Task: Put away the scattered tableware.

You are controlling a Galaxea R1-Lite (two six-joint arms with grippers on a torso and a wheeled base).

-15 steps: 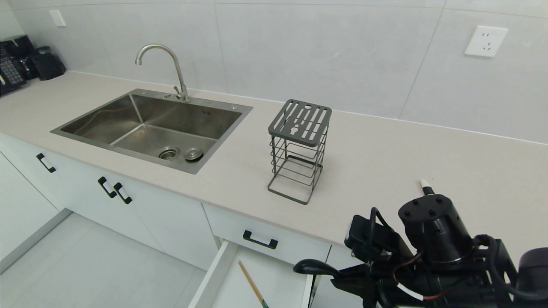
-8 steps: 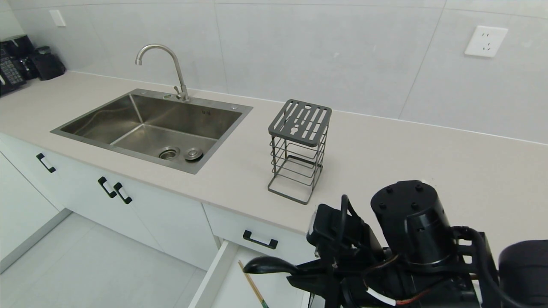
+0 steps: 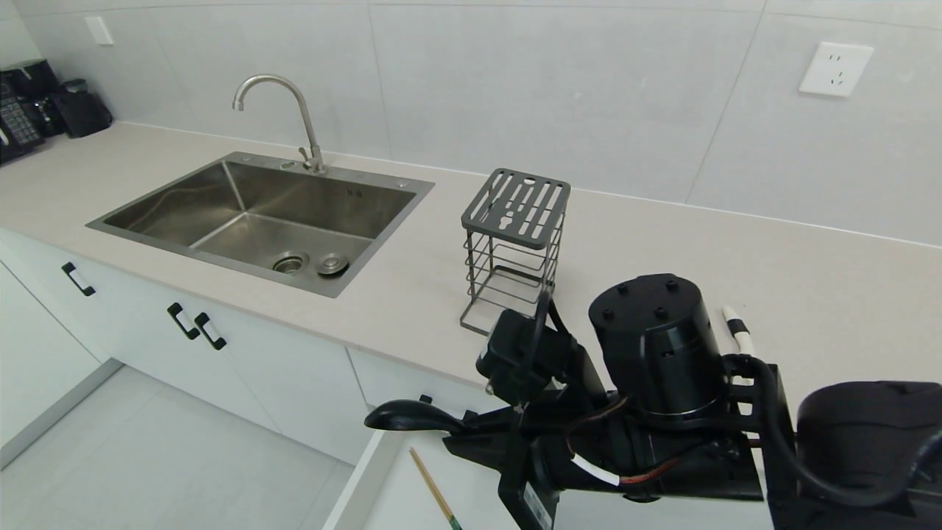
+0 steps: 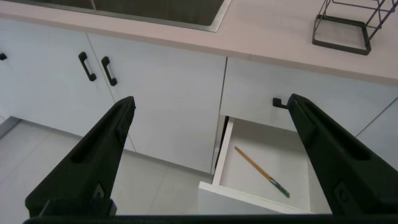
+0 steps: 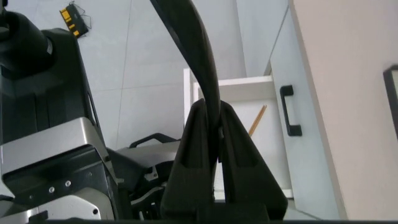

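Below the counter edge, at the open drawer, you have these items:

1. Black spoon. It is clamped in your right gripper, whose fingers are closed tight on the handle. The bowl end points toward the robot's left. It hangs in front of the counter, above the drawer's near corner.
2. Chopstick. It is wooden with a green tip and lies loose and slantwise on the white drawer floor. The left wrist view looks down on it.
3. Left gripper. Its fingers are spread wide and hold nothing. It hangs in front of the cabinet fronts, and the drawer lies beyond it.
4. White stick with a dark band. It lies flat on the counter on the robot's right, well apart from the drawer and just behind your right arm.
5. Wire rack. It stands upright on the counter between the sink and the white stick.
6. Sink with tap. It is set into the counter on the robot's left.
7. Wall socket. It sits on the tiles at the far right.
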